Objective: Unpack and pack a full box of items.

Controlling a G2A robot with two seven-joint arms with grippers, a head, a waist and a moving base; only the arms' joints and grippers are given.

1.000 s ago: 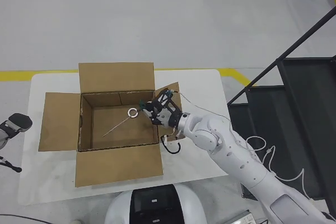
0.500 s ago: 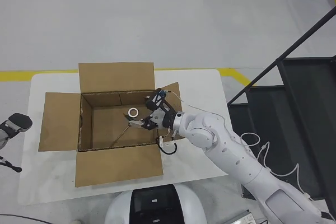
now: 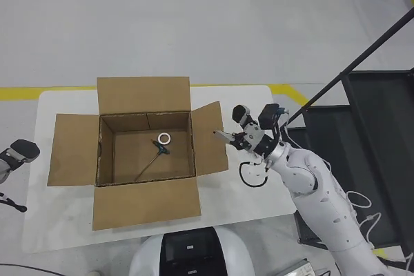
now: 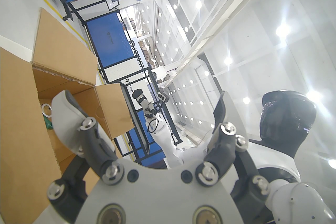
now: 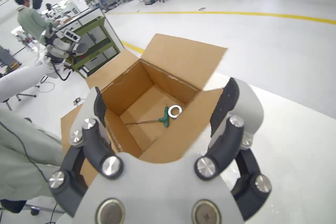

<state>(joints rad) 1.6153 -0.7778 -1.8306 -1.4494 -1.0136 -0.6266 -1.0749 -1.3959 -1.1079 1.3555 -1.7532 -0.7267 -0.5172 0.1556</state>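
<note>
Just beside the box's right flap, the right gripper gapes wide, empty. So does the left gripper — its arm is cut off at the top view's edge.

The top view looks straight down on the white table, with the open brown cardboard box left of centre. The right wrist view peers close and slanting into that box. The left wrist view, low beside it, tilts up toward the ceiling. All three show the box.
</note>
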